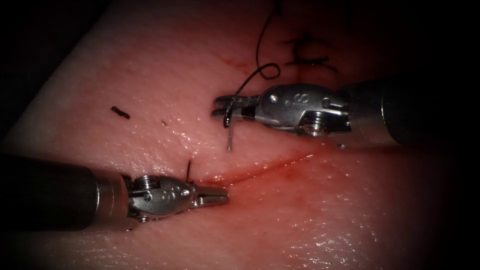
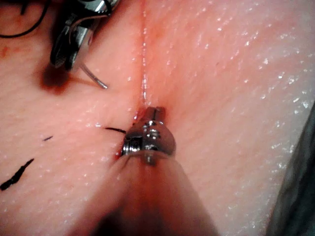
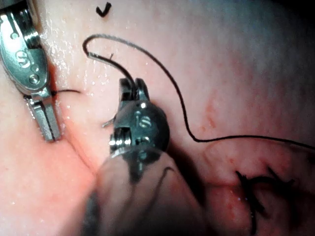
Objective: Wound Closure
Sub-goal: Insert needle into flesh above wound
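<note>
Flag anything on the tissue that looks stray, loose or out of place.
Cut ends of thread lie loose on the tissue, left of the cut. A short thread stub sticks up at the cut's left end. The right tool holds the needle, clear of the tissue; the left tool holds nothing.

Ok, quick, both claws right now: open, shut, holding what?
Left claw: shut, holding nothing, tip at the cut.
Right claw: shut on the needle near its thread end; needle free above the tissue.

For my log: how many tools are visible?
2. The left tool, shut, empty, rests at the cut's left end. The right tool grips the needle near its tail end, outside the tissue.
</note>
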Controlling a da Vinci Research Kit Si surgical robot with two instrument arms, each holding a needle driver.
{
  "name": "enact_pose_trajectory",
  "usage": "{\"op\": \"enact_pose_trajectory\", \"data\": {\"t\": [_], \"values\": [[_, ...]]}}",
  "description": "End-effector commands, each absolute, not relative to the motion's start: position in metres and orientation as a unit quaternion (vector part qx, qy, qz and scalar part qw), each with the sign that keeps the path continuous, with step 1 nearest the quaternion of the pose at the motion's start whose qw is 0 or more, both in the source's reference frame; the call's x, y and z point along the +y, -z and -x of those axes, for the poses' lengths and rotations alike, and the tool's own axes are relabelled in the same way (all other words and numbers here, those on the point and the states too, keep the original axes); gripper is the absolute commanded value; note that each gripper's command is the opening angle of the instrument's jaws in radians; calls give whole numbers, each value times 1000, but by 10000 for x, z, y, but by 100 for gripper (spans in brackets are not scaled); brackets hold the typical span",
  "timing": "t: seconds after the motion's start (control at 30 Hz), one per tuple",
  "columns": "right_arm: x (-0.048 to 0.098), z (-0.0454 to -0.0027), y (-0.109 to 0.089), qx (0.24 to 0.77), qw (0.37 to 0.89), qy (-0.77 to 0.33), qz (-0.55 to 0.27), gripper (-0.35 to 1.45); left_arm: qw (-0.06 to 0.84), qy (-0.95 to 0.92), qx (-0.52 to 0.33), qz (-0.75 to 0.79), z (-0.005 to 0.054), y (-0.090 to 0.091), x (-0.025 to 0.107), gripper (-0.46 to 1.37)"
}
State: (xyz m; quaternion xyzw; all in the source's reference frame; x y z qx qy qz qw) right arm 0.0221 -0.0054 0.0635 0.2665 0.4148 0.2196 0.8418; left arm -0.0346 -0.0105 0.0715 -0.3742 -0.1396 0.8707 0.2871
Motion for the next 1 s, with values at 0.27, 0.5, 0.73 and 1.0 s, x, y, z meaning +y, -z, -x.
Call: {"op": "enact_pose_trajectory", "data": {"t": [0.27, 0.5, 0.73, 1.0], "values": [[-75, -222, -650, 404, 820, -236, -330, -35, 286, -871, -141, 375, 344, -716, -103, -22], [-71, -222, -651, 397, 800, -259, -367, -35, 282, -871, -143, 375, 339, -716, -107, -25], [-52, -222, -660, 397, 779, -289, -391, -35, 277, -872, -147, 375, 328, -711, -114, -29], [-44, -227, -664, 378, 771, -296, -419, -35, 277, -873, -148, 374, 329, -704, -118, -34]]}}
